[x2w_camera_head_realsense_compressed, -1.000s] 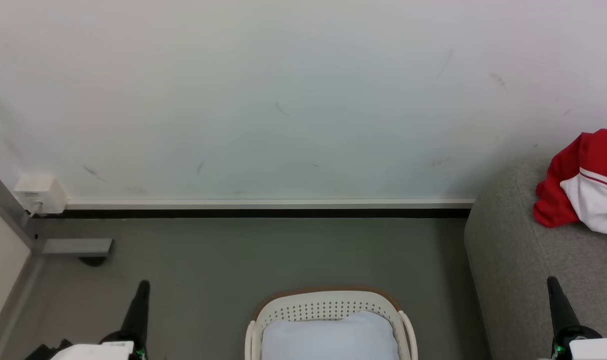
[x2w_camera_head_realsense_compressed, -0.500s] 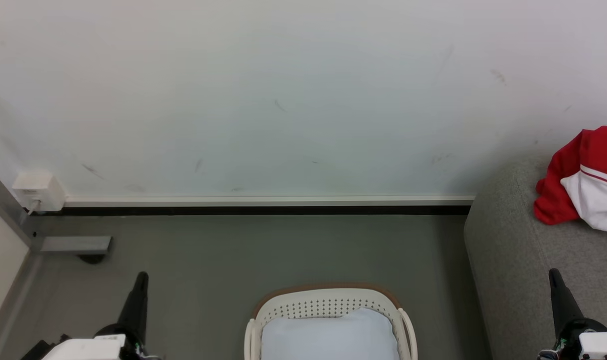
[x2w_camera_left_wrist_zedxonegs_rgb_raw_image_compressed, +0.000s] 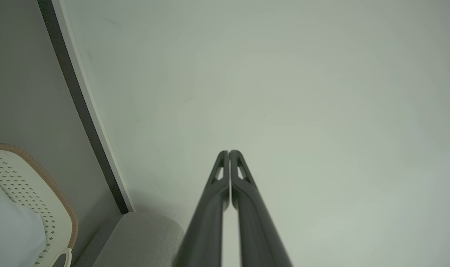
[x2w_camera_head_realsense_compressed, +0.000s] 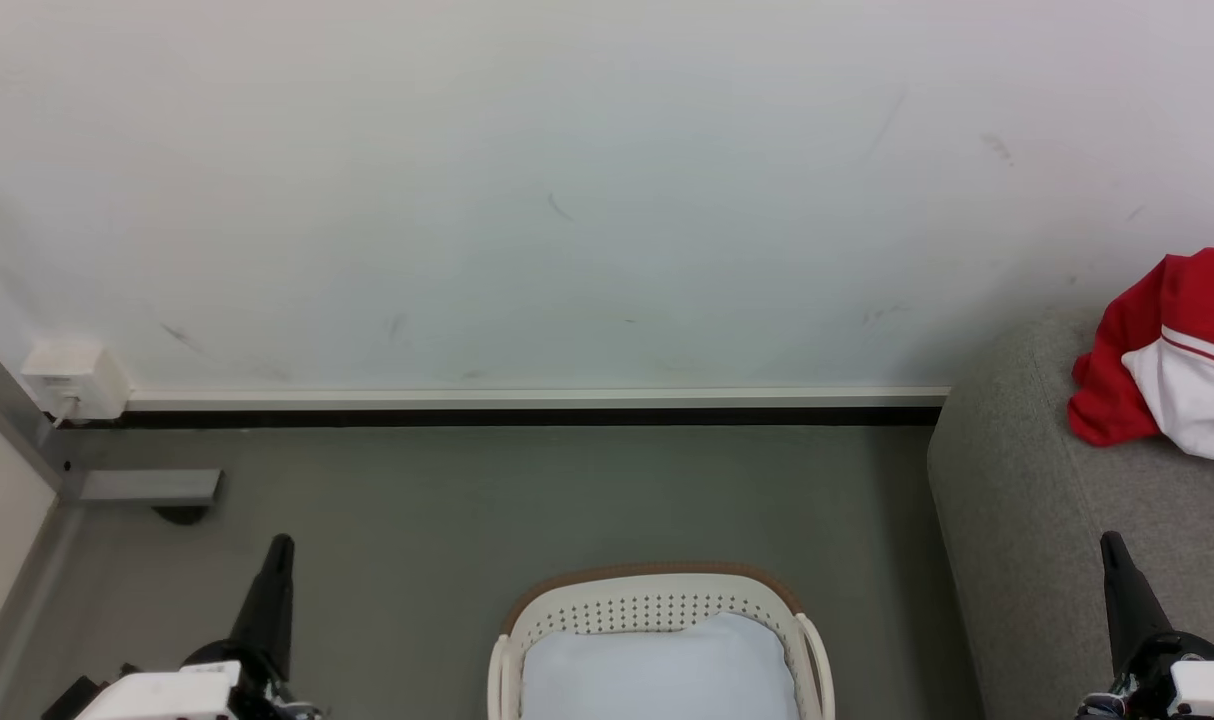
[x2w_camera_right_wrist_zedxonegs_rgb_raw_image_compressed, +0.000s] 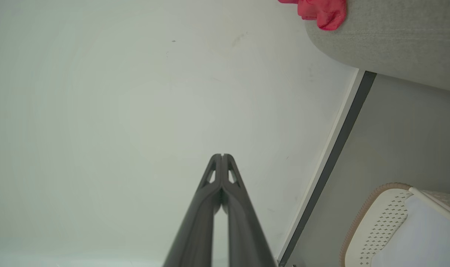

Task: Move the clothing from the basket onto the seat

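Little changed over last second; slight drift of head view is camera move only; clothing [x2w_camera_head_realsense_compressed: 1152, 360] stays on seat [x2w_camera_head_realsense_compressed: 1027, 520], 3 o'clock; basket [x2w_camera_head_realsense_compressed: 657, 592], 6 o'clock, holds pale sheet [x2w_camera_head_realsense_compressed: 657, 672]; left gripper [x2w_camera_head_realsense_compressed: 281, 545] and right gripper [x2w_camera_head_realsense_compressed: 1110, 543] fingers together, empty; task likely done.

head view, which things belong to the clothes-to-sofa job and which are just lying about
Part of the job:
bright red sportswear bundle with white panels
oval cream-white perforated plastic basket
large light grey fabric sofa

Just lying about:
plain pale blue-white sheet in the basket
small white wall box
grey metal bar
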Motion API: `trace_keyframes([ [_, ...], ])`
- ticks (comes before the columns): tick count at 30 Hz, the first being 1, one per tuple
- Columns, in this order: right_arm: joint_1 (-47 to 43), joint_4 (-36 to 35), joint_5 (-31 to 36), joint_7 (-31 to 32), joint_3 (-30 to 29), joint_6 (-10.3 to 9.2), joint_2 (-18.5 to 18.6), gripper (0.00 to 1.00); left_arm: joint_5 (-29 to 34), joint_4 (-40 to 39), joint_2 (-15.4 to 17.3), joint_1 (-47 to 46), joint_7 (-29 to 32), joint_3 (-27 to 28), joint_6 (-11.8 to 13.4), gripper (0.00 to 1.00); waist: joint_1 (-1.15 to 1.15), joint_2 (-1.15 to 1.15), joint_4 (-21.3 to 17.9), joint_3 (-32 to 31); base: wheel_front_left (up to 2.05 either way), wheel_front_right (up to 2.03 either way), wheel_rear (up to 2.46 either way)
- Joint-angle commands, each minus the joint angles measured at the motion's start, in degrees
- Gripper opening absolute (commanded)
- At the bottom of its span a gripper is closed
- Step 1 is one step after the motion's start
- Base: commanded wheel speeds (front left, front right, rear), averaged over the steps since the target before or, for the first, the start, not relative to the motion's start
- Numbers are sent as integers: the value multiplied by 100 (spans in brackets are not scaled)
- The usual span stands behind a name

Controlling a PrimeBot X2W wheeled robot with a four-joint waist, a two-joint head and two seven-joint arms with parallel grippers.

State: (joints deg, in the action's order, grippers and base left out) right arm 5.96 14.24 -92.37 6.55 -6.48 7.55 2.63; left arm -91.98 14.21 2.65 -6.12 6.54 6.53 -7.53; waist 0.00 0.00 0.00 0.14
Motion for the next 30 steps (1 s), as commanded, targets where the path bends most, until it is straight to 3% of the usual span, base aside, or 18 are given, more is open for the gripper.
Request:
trace_keyframes([
  [1,78,-30,-7,19,-23,-12,46,0,-72,-17,42,-52,25,16,8,0,0,0,0,0,0,0,0],
  [30,77,-29,-7,18,-22,-12,46,0,-73,-18,42,-50,24,14,8,0,0,0,0,0,0,0,0],
])
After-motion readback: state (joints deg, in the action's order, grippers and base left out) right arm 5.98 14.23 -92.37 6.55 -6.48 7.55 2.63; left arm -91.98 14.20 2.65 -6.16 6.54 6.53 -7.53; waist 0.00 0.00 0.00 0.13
